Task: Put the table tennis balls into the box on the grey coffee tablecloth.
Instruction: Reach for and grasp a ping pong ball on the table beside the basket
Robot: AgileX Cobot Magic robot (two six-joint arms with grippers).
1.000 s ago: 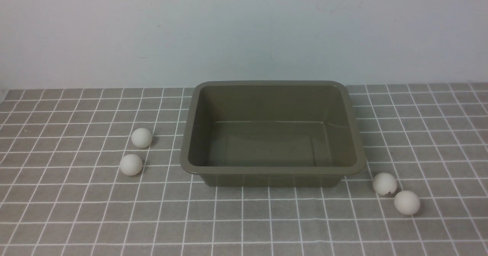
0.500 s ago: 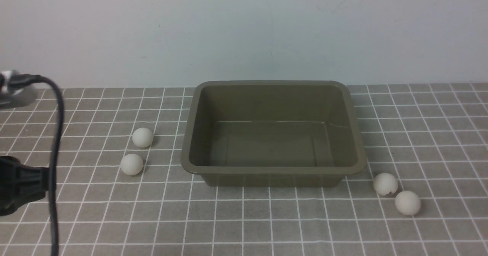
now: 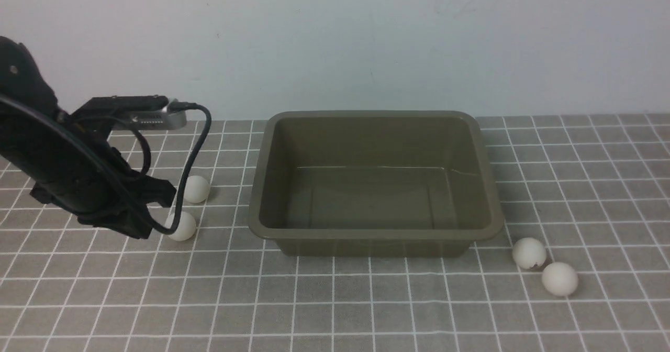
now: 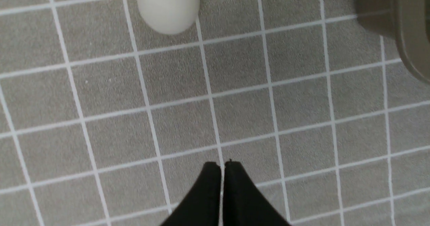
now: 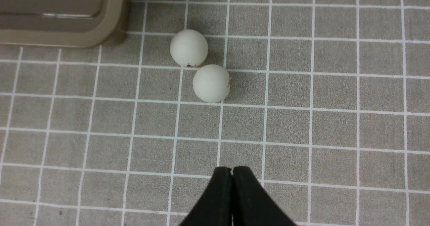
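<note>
The olive-brown box [image 3: 374,234] stands empty in the middle of the grey checked tablecloth [image 3: 335,299]. Two white balls lie left of it, one farther [image 3: 197,188] and one nearer [image 3: 184,227], the nearer partly hidden behind my left arm. Two more lie at its front right, one marked [image 3: 528,252] and one nearer [image 3: 559,278]. My left gripper [image 4: 221,164] is shut and empty above bare cloth, short of one ball [image 4: 168,7]. My right gripper [image 5: 232,168] is shut and empty, short of the right pair of balls [image 5: 188,47] [image 5: 211,83]. It is out of the front view.
A pale wall runs behind the cloth's far edge. My left arm's black cable [image 3: 191,153] loops down beside the left balls. A box corner shows in the left wrist view [image 4: 410,34] and in the right wrist view [image 5: 67,21].
My left arm has come into the front view from the left edge and moved right, up to the two left balls. The balls and the box have not moved.
</note>
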